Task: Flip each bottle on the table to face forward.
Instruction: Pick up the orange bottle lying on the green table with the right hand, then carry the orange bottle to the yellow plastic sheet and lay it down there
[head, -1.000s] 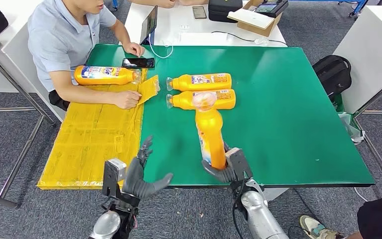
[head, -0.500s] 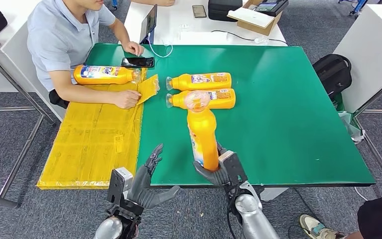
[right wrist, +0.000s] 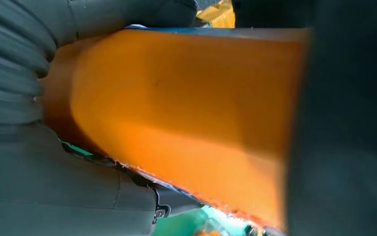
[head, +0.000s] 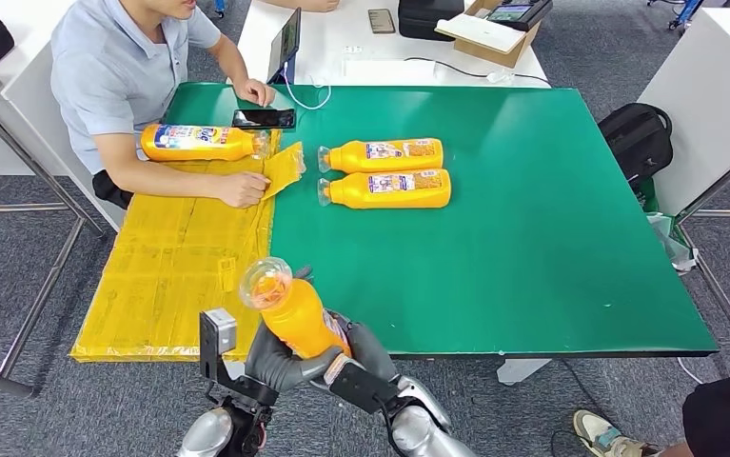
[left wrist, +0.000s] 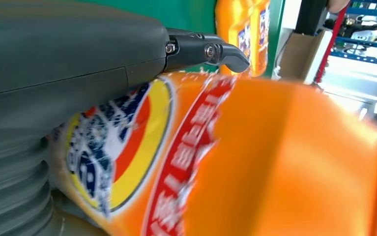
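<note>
An orange bottle (head: 296, 319) with a clear cap is up off the table at its near edge, tilted with the cap towards the left. My left hand (head: 267, 359) wraps it from below and my right hand (head: 359, 365) grips its base. Up close, the left hand (left wrist: 78, 73) lies over the labelled side of the bottle (left wrist: 275, 162). The right hand (right wrist: 29, 187) encloses the plain orange body of the bottle (right wrist: 186, 108). Two more orange bottles (head: 384, 155) (head: 389, 188) lie side by side on the green table (head: 532, 238), labels up, caps pointing left.
A person sits at the far left with one hand on a yellow cardboard sheet (head: 180, 257); another orange bottle (head: 199, 143) lies by their arm. A black phone (head: 264, 119) is on the table's far left. A black backpack (head: 637, 138) stands on the floor to the right.
My right hand has carried the bottle left, off the table's near edge, into my left hand, which has closed around it. The bottle now tilts left instead of pointing away.
</note>
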